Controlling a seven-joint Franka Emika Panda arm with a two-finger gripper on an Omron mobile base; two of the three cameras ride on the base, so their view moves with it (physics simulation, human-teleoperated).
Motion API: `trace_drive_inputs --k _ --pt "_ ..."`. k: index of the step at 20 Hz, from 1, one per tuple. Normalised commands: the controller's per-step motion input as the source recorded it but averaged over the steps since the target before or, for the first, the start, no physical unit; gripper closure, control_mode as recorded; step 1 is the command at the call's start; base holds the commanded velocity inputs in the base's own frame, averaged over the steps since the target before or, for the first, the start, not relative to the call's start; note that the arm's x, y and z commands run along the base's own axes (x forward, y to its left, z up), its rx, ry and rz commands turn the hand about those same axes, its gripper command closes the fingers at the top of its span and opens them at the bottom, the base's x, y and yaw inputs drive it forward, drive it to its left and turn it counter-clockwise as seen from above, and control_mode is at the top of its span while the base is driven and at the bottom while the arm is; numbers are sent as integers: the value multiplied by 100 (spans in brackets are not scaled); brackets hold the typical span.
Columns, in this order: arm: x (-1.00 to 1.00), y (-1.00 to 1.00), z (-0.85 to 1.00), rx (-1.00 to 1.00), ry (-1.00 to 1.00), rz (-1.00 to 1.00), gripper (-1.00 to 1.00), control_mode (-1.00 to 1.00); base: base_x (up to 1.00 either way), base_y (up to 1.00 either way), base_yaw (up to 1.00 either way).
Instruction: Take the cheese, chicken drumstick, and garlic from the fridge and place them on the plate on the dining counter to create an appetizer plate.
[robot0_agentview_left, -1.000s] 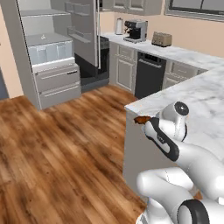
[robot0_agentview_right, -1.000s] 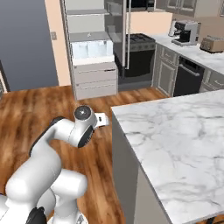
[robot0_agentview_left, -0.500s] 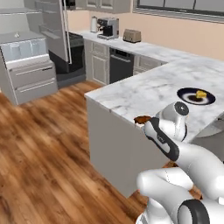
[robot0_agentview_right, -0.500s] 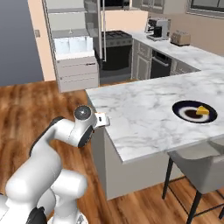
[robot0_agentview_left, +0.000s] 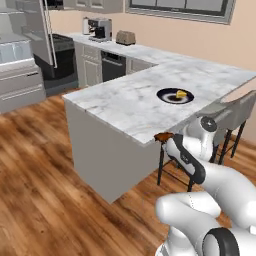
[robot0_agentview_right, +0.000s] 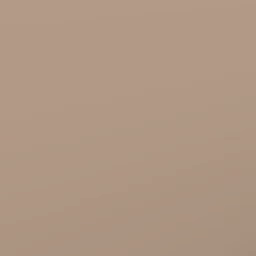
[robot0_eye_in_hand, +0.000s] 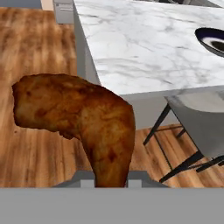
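**One drumstick pinched, cheese on the plate**

One item in the gripper (robot0_agentview_left: 167, 138): the chicken drumstick (robot0_eye_in_hand: 83, 120), jaws pressed together on its narrow end, fat end sticking out to the left in hand view. In left base view the drumstick (robot0_agentview_left: 163, 136) sits mid-frame, just beside the near edge of the dining counter (robot0_agentview_left: 135, 100), about at slab level.

Left base view, left to right:
- Upper left: fridge (robot0_agentview_left: 20, 60), door open, clear drawers and grey lower drawers showing.
- Next to it a black oven (robot0_agentview_left: 62, 55), then the back counter with coffee machine (robot0_agentview_left: 100, 29) and toaster (robot0_agentview_left: 126, 37).
- Centre: dining counter slab. Plate (robot0_agentview_left: 175, 95) right of centre on it, cheese (robot0_agentview_left: 181, 93) on the plate's right part.
- Right: grey stool (robot0_agentview_left: 227, 117) pushed up at the counter's near side, its dark legs right behind the arm.

Hand view: counter edge upper centre, plate (robot0_eye_in_hand: 212, 40) at the right edge, stool seat (robot0_eye_in_hand: 197, 118) and legs lower right, between gripper and plate.

Right base view: flat tan surface, nothing readable.

Garlic: cannot tell where.
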Motion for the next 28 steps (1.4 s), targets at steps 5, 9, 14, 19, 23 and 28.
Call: trace_drive_inputs --k 5,9,14,19,23,28 --pt "0 0 0 0 0 0 100 100 -48 -95 26" --pt "0 0 0 0 0 0 100 100 1 -100 31" --pt "0 0 0 0 0 0 100 100 42 -100 26" --pt "0 0 0 0 0 0 100 100 84 -99 18" --pt "0 0 0 0 0 0 100 100 88 -95 17" --pt "0 0 0 0 0 0 100 100 100 -53 9"
